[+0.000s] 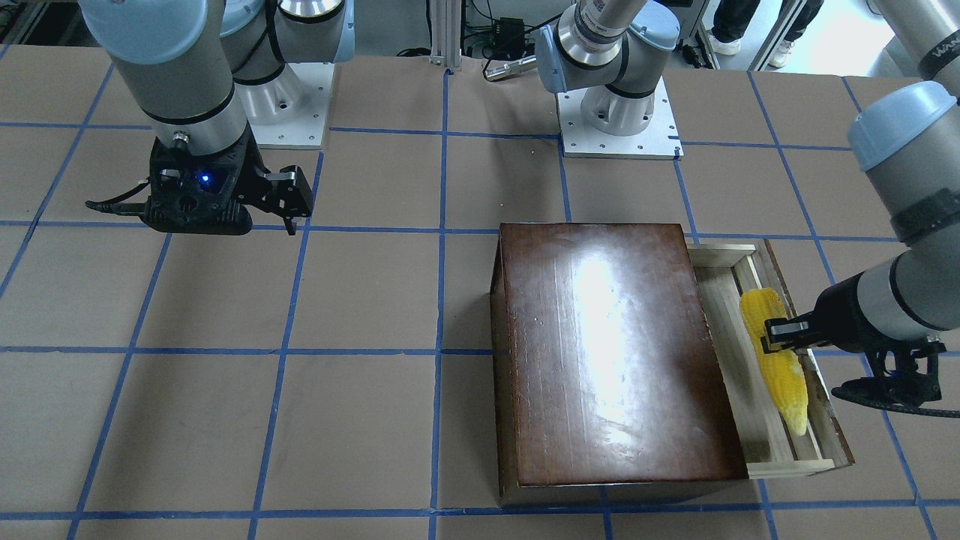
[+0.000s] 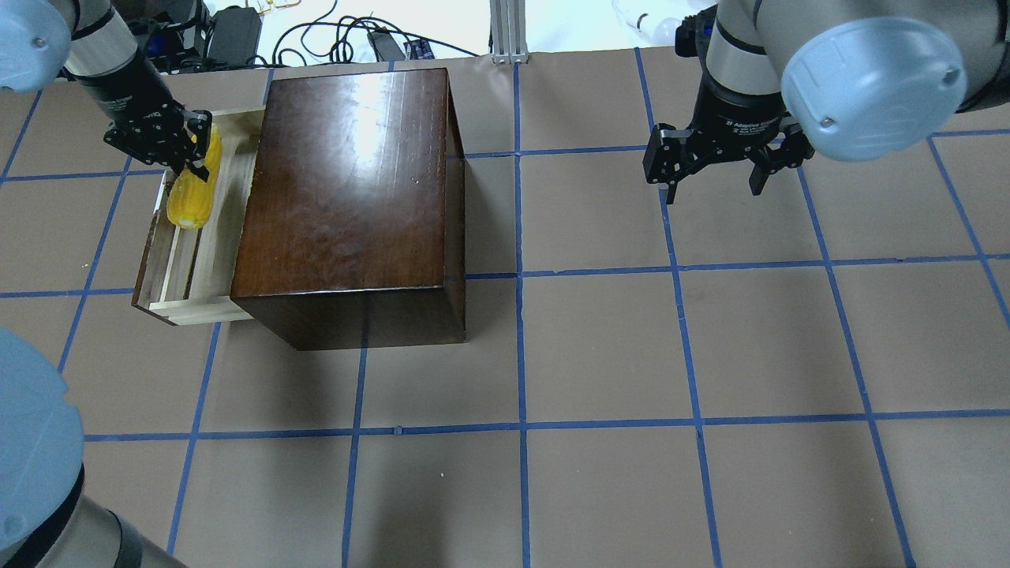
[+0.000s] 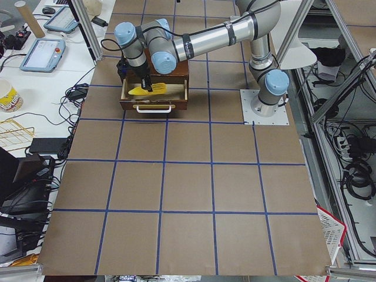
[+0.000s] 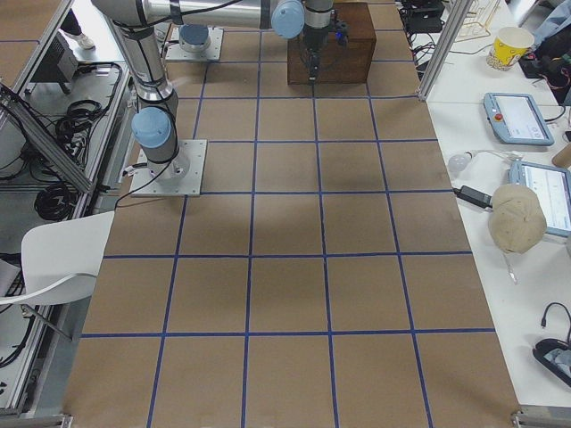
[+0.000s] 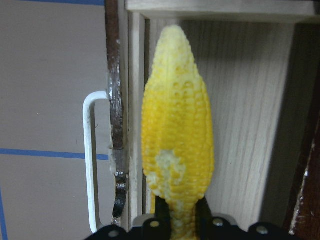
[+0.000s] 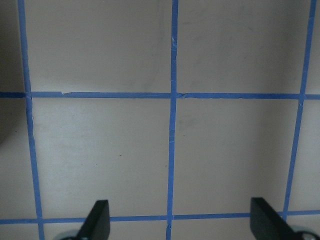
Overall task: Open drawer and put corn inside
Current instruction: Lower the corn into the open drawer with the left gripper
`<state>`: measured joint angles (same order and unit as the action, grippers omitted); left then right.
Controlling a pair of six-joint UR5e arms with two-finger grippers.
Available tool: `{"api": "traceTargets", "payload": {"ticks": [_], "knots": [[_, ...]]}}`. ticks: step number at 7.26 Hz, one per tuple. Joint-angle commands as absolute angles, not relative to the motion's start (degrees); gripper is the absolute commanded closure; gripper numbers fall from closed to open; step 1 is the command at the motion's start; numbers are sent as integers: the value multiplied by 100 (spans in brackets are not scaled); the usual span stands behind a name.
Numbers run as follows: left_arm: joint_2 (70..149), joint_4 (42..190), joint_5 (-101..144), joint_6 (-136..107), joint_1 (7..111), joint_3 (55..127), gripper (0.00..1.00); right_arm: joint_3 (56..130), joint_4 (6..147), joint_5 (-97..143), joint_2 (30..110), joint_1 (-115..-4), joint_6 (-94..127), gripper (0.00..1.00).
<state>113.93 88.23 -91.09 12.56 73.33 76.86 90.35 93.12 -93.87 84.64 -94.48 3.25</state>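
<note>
Left pincer [image 1: 774, 336] pinches the corn [image 1: 786, 379] above the pulled-out drawer [image 1: 793, 466] of the brown box [image 1: 607, 352]; right pincer [image 2: 712, 192] hangs spread above the bare desk [image 2: 600, 347]

Colour key, as I read it on my screens.

- **Corn cob** [image 5: 177, 140]: bright yellow, with rows of bumpy kernels and one paler, whitish patch near its base.
- **Drawer** [image 1: 724, 300]: pale, straight-grained wood inside. The front panel is dark brown and scuffed, and the handle [image 5: 90, 165] is white.
- **Box** [image 1: 607, 352]: glossy dark reddish brown, with a white glare streak on top.
- **Table** [image 1: 360, 300]: tan covering gridded with blue tape lines.
- **Left gripper** [image 1: 769, 336] and **right gripper** [image 2: 714, 189]: black.
- **Right arm** [image 1: 180, 82] and **left arm** [image 1: 907, 292]: silver-grey tubes with light blue joint caps [image 2: 872, 75].
</note>
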Motion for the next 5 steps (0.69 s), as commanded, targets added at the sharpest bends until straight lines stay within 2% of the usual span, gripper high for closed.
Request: {"api": "traceTargets", "payload": {"ticks": [1, 2, 3, 4, 5], "knots": [[11435, 8614, -9097, 1309, 7339, 7830, 97, 9035, 9316, -9387, 8464, -9448, 325, 0], [11435, 8431, -9053, 1318, 7339, 7979, 97, 9035, 9316, -9387, 8464, -9448, 325, 0], [11461, 8098, -8757, 1327, 7339, 8154, 88, 9035, 9308, -9387, 8464, -9448, 325, 0], [11461, 7973, -8545, 1336, 7339, 8269, 86, 9035, 9316, -9387, 8464, -9448, 325, 0], [11470, 7946, -8543, 1353, 7339, 8314, 76, 9035, 9316, -9387, 8464, -9448, 325, 0]]}}
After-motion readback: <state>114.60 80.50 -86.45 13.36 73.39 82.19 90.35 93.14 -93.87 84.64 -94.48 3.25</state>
